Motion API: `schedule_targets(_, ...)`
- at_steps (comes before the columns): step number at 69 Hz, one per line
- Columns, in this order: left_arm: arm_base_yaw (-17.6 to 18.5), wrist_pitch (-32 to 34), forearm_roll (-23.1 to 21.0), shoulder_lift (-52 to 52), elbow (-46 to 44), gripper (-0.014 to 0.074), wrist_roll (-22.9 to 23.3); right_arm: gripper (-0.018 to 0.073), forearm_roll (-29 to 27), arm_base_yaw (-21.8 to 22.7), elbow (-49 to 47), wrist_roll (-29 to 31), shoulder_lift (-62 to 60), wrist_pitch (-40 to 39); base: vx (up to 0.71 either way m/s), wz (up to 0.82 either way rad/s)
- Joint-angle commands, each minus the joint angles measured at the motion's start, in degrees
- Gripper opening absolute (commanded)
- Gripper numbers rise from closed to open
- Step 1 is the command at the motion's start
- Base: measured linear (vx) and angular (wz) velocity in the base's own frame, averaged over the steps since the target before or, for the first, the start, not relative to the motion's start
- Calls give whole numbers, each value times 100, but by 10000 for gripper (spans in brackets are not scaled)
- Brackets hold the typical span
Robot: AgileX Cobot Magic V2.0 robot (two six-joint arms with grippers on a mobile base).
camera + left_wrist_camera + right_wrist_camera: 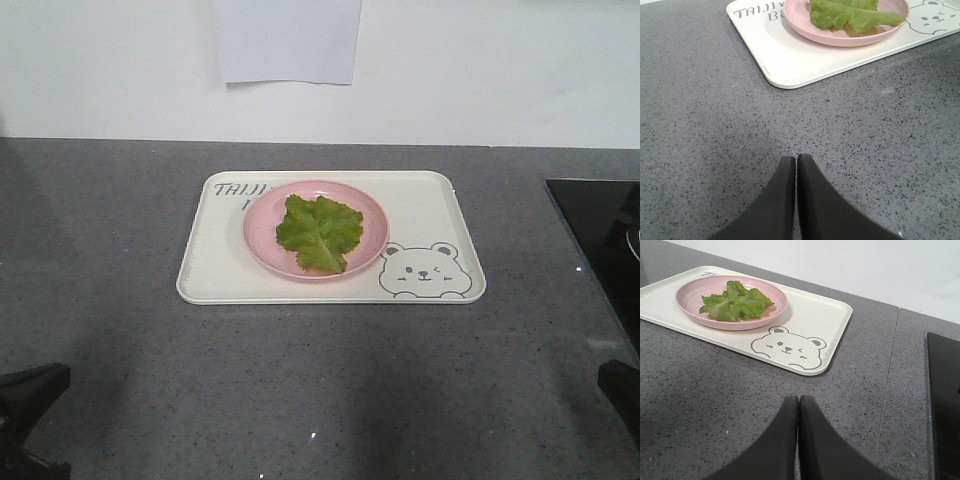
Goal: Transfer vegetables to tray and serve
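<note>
A crinkly green lettuce leaf (320,232) lies on a round pink plate (262,235), and the plate stands on the cream tray (215,275) with the bear face, mid-counter. The leaf (850,15) and tray (790,65) show at the top of the left wrist view; leaf (735,302) and tray (825,320) sit upper left in the right wrist view. My left gripper (796,157) is shut and empty over bare counter, short of the tray's near left corner. My right gripper (798,398) is shut and empty, short of the tray's near right corner.
The grey speckled counter (120,250) runs back to a white wall with a sheet of paper (288,40) on it. A black glass panel (600,230) is set into the counter at the right; the panel (944,405) lies close to my right gripper.
</note>
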State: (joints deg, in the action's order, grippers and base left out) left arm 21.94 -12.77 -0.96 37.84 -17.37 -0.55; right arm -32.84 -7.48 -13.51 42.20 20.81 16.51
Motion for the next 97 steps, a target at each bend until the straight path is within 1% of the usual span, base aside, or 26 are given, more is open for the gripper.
schedule_targets(1,19,434,-48,-1,-154,-7,55,-6,-69,18,-155,53,39,-349,0,0)
schedule_targets(19,19,369,-42,-1,-154,-7,13,-6,-69,18,-155,53,39,-349,0,0)
schedule_targets(23,19,420,60,-65,-154,-6,-17,-6,-69,18,-155,53,39,-349,0,0)
schedule_targets(27,-66,589,140,-171,-154,-6,1,-6,-69,18,-155,53,39,-343,0,0)
schedule_targets(36,-486,892,153,-495,-154,-6,-5,-6,-69,18,-155,53,39,-327,0,0)
schedule_targets(46,-1151,1006,147,-1031,62,-6,-4,-6,-69,18,-155,53,39,-306,0,0)
schedule_targets(52,-1518,1334,147,-1478,617,-6,2,-6,-69,18,-155,53,39,-303,0,0)
schedule_targets(61,-1823,1924,96,-2281,1460,-6,55,-6,-69,18,-155,53,39,-295,0,0)
schedule_targets(69,-2105,2218,96,-3027,2055,-6,272,-6,-69,18,-155,53,39,-290,0,0)
schedule_targets(74,-2296,1716,96,-3376,2018,-6,290,-6,-69,18,-155,53,39,-289,0,0)
schedule_targets(80,-2511,1407,96,-3779,2018,-6,301,-6,-69,18,-155,53,39,-289,0,0)
schedule_targets(83,-2564,1194,96,-3990,2018,-6,327,-6,-69,18,-155,53,39,-289,0,0)
schedule_targets(97,-2551,1167,96,-3940,2018,-6,341,-6,-69,18,-155,53,39,-269,0,0)
